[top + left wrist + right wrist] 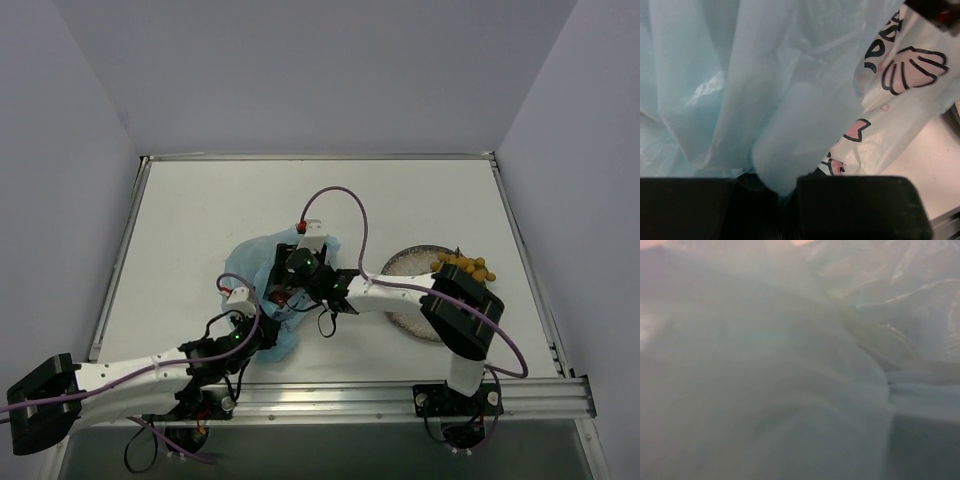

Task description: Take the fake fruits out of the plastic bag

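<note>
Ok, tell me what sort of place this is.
Probably a lab robot test cell: a white table boxed in by plain walls, with the left arm and right arm bolted to an aluminium rail.

Crumpled light-blue plastic bag (248, 262); orange-tan ball bunch (470, 266) lies well apart.

Blocked mid-table by the bunched bag (250, 262). Blocked at its 3 o'clock by the plate (400, 265), the bunch of orange balls (470, 267) and the right arm (400, 293) across the plate. Had free room over bare table (220, 200) from 9 through 12 to 2 o'clock.
</note>
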Motion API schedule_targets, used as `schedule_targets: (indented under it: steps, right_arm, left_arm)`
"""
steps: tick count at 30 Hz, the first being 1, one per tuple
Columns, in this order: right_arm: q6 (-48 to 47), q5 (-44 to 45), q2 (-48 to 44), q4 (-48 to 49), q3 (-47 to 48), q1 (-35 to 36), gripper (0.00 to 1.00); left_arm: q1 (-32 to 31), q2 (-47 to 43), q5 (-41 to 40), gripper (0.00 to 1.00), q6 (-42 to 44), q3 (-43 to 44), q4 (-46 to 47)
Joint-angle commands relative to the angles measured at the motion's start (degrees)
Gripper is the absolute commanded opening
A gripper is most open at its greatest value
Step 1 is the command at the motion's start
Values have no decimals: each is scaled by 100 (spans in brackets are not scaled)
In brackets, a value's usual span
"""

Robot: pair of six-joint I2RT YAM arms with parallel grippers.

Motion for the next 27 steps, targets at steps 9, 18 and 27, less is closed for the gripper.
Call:
schedule_targets:
  steps: [9,18,27]
  right_arm:
    - [-878,-2460,-1391,-1074,283,-72,36]
    - [-1150,-3825,-2392,-1339,-375,-80,37]
    - [-1169,-1360,-4140,-2418,-851,-905,36]
  left_arm:
    - [109,69,-362,2,294,994,-462]
    - [1127,-151,348,2,567,1118,-603]
    - [1269,-423,710,2,690,767,-559]
